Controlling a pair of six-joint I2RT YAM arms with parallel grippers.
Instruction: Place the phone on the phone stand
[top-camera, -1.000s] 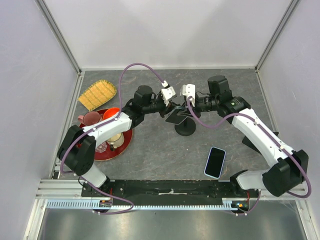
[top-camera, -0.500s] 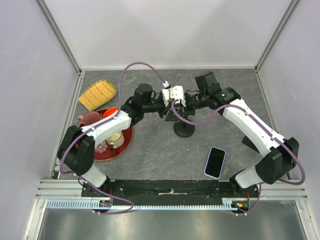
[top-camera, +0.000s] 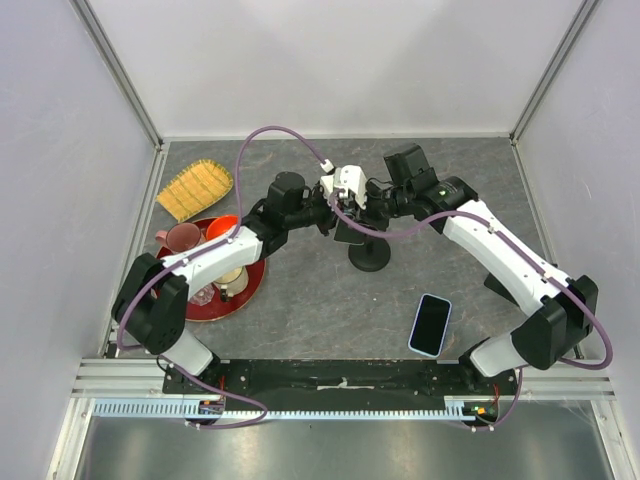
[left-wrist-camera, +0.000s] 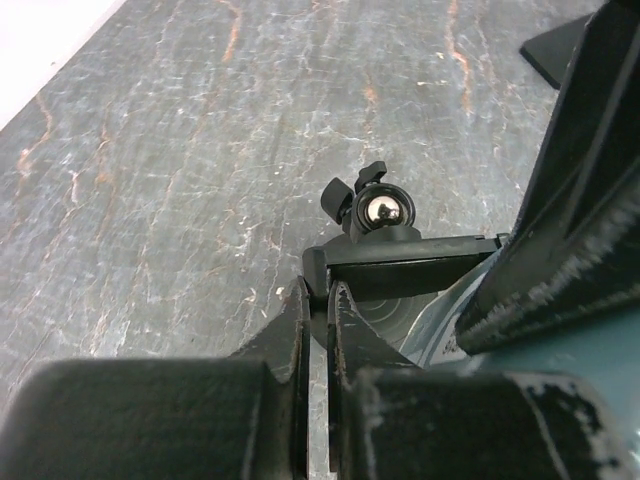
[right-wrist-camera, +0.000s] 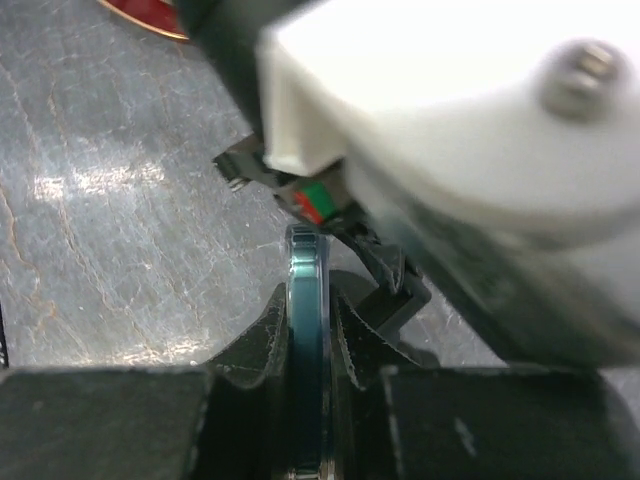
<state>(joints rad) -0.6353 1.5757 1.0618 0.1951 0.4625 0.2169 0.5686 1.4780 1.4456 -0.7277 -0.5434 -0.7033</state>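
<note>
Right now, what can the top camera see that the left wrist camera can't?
Only the top camera shows the phone lying flat on the grey table, away from the phone stand, plus the red tray and the yellow woven mat. Only the left wrist camera shows the shiny ball joint and the left gripper pinched shut on the edge of the stand's plate. Both show the phone stand and the table.

Phone stand (top-camera: 369, 258) head hidden top-down under L gripper (top-camera: 338, 224), R gripper (top-camera: 358, 222).
</note>
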